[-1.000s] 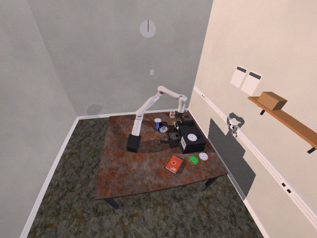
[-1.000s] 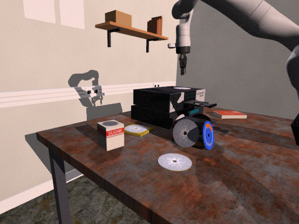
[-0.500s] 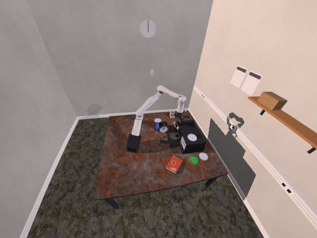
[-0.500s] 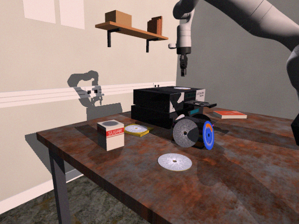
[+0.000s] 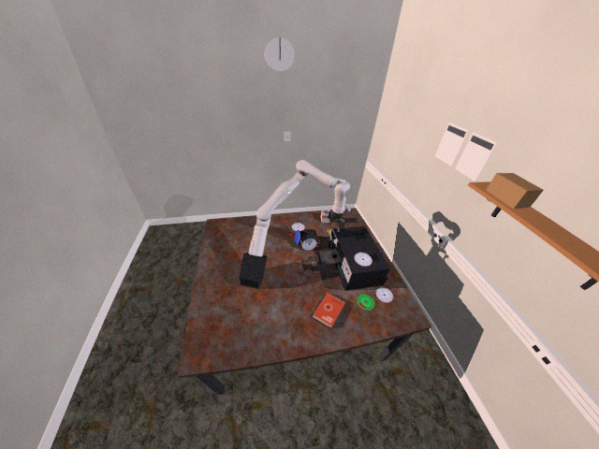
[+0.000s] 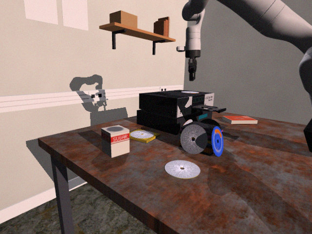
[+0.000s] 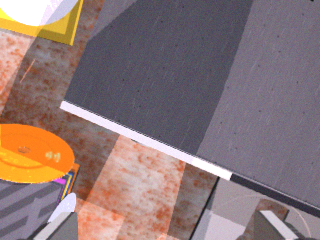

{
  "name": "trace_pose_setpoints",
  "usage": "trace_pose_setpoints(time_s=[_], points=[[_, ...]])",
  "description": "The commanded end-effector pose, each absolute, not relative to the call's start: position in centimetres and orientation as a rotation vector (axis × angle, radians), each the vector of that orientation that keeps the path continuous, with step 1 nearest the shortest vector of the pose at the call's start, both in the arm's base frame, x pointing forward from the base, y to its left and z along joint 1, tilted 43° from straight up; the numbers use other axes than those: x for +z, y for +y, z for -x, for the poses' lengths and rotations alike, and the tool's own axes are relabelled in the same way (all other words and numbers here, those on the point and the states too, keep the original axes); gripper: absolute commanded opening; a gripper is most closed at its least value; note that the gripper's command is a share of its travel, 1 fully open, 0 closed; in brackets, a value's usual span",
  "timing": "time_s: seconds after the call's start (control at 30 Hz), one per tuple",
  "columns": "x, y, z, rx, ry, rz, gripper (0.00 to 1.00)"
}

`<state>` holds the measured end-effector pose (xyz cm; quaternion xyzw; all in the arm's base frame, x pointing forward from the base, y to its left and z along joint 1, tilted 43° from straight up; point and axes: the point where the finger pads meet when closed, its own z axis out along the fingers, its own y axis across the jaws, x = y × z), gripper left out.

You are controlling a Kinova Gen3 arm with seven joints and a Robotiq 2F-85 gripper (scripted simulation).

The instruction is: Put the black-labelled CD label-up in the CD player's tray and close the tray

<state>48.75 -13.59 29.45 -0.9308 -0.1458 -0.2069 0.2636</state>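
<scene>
The black CD player point(image 6: 173, 106) stands at the table's wall side, with its tray point(image 6: 209, 108) slid out and empty; it also shows in the overhead view point(image 5: 360, 263). A small rack point(image 6: 201, 139) in front of it holds upright discs: a silver-faced one point(image 6: 193, 139), a blue one point(image 6: 217, 141) and an orange one point(image 7: 32, 152). I cannot pick out the black label for sure. My gripper point(image 6: 191, 75) hangs open and empty, high above the player's front edge. In the wrist view the fingers frame the table and open tray in front of the player.
A silver disc point(image 6: 182, 170) lies flat on the table. Another disc point(image 6: 190, 92) lies on the player's top. A sugar box point(image 6: 115, 141), a yellow case with a disc point(image 6: 142, 135), a red book point(image 5: 330, 310), a green disc point(image 5: 366, 302) and a white disc point(image 5: 384, 295) also lie about.
</scene>
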Motion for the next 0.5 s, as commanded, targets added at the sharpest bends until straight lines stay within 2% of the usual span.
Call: trace_pose_setpoints(time_s=[0.0, 0.47], points=[[29.54, -13.01, -48.31, -0.561, -0.378, 2.511, 1.0], [29.4, -12.16, -47.76, -0.559, -0.347, 2.504, 1.0]])
